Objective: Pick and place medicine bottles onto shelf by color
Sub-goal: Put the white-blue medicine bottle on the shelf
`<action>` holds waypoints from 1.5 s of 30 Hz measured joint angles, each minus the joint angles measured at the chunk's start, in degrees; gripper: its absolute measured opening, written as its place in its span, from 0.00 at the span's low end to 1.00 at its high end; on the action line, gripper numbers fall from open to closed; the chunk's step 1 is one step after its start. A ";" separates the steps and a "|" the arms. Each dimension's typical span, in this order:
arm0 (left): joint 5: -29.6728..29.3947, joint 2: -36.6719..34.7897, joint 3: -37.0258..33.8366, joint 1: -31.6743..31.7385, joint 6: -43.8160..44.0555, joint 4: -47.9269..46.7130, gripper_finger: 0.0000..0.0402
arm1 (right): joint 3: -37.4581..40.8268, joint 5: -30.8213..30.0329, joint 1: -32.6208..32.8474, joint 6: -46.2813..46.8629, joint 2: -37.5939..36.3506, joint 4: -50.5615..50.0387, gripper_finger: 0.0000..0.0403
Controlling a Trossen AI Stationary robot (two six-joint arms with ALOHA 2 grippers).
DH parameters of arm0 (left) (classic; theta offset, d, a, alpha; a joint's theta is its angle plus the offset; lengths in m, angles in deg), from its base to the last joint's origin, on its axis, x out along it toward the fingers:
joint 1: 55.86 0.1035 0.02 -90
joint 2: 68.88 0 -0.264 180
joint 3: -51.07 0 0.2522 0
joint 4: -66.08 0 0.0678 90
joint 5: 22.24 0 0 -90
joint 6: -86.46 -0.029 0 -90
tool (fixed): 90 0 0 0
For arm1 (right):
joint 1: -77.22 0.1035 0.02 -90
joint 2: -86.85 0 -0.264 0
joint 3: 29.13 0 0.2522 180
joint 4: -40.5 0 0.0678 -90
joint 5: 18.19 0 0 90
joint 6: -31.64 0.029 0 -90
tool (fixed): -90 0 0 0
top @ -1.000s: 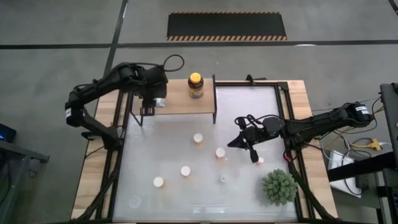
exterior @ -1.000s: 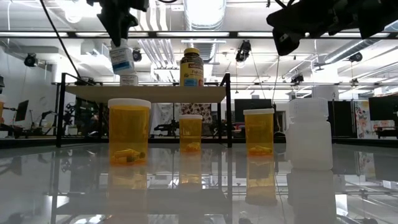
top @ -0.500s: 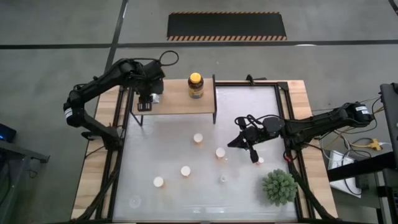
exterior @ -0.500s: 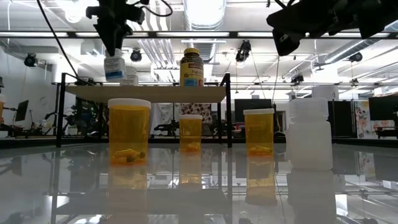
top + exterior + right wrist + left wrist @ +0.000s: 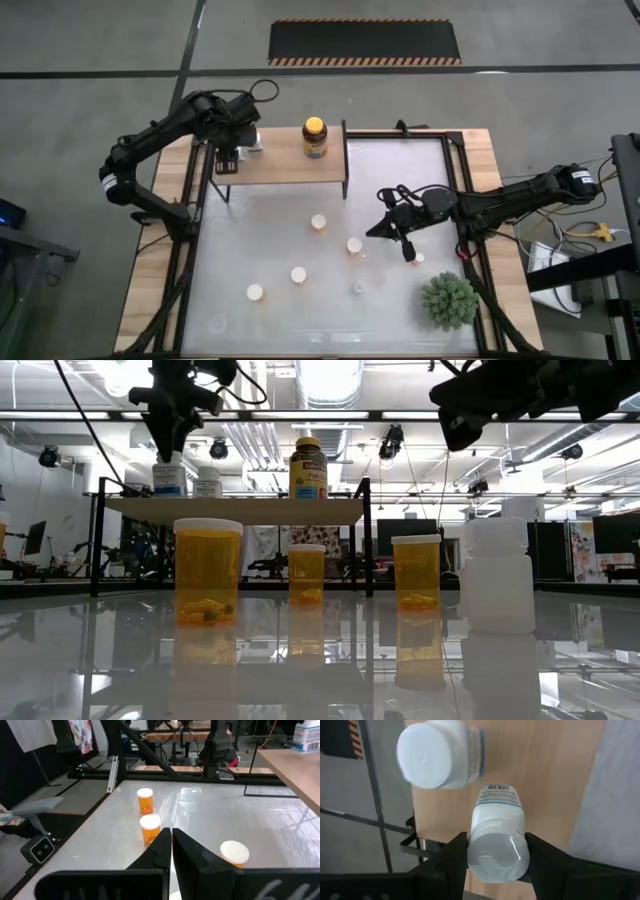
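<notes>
We're over the far-left end of the shelf [image 5: 290, 165] with the left gripper [image 5: 496, 851], and its fingers are clamped partway closed on either side of a white bottle [image 5: 497, 837], gripping it just below the cap. The bottle hangs straight down from the gripper, cap up, long axis upright, and in the low view its base looks to be at the board or a hair above it; we can't tell for sure whether it touches. That is what we judge the release to turn on: bottle vertical, board directly beneath.

Just beside it stands a second white bottle [image 5: 440, 754], close but apart, so we see little room for sideways drift when the fingers open. Further along the board sits the amber jar [image 5: 315, 137] with its yellow cap, well clear of the white pair.

The right gripper [image 5: 405, 238] hovers above the tabletop [image 5: 420, 170] on the right side, fingers closed on nothing, waiting. It is the nearer arm to the orange bottles [image 5: 353, 245] scattered across the middle of the table. A spiky green plant [image 5: 448, 301] sits at the near-right corner, out of everyone's way.
</notes>
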 joint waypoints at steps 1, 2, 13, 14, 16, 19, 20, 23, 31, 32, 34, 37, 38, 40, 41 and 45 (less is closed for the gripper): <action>0.04 0.00 -0.02 0.09 0.00 0.01 0.37 | 0.00 0.00 0.00 0.00 0.00 -0.27 0.02; 0.14 0.00 -0.02 0.19 0.00 0.01 0.37 | -0.02 0.00 0.00 -0.02 0.00 -0.65 0.02; 0.67 0.09 -0.09 0.38 -0.52 0.01 0.48 | -0.02 0.00 0.00 0.07 0.00 -1.11 0.02; 0.66 0.09 -0.09 0.40 -0.50 0.01 0.48 | -0.02 0.00 0.00 0.07 0.00 -1.11 0.02; 0.66 0.09 -0.09 0.38 -0.51 0.01 0.49 | -0.02 0.00 0.00 0.07 0.00 -1.11 0.02; 0.67 0.11 -0.09 0.38 -0.50 0.01 0.49 | -0.02 0.00 0.00 0.07 0.00 -1.11 0.02; 0.67 0.11 -0.09 0.38 -0.50 0.01 0.49 | -0.02 0.00 0.00 0.09 0.00 -1.11 0.02; 0.67 0.11 -0.09 0.38 -0.50 0.01 0.49 | -0.02 0.00 0.00 0.09 0.00 -1.11 0.02; 0.47 0.04 0.30 0.27 1.98 0.00 0.49 | -0.02 0.00 0.00 0.09 0.00 -1.13 0.02; 0.38 0.04 0.31 0.27 2.87 0.02 0.49 | -0.02 0.00 0.00 0.09 0.00 -1.13 0.02; 0.36 0.04 0.31 0.27 3.90 0.01 0.49 | -0.02 0.00 0.00 0.07 0.00 -1.13 0.02; 0.34 0.04 0.46 0.27 4.59 0.01 0.49 | -0.02 0.00 0.02 0.09 0.00 -1.13 0.02; 0.34 0.02 0.64 0.17 4.61 0.03 0.49 | -0.02 0.00 0.00 0.07 0.00 -1.13 0.02; 0.26 -0.06 1.34 -0.10 4.59 0.00 0.49 | -0.02 0.00 0.00 0.08 0.00 -1.13 0.02; 0.23 -0.09 1.87 -0.25 4.58 0.02 0.49 | -0.02 0.00 0.01 0.09 0.00 -1.12 0.02; 0.73 -0.33 3.65 -1.88 5.39 0.03 0.49 | -0.02 0.00 0.02 0.09 0.00 -1.11 0.02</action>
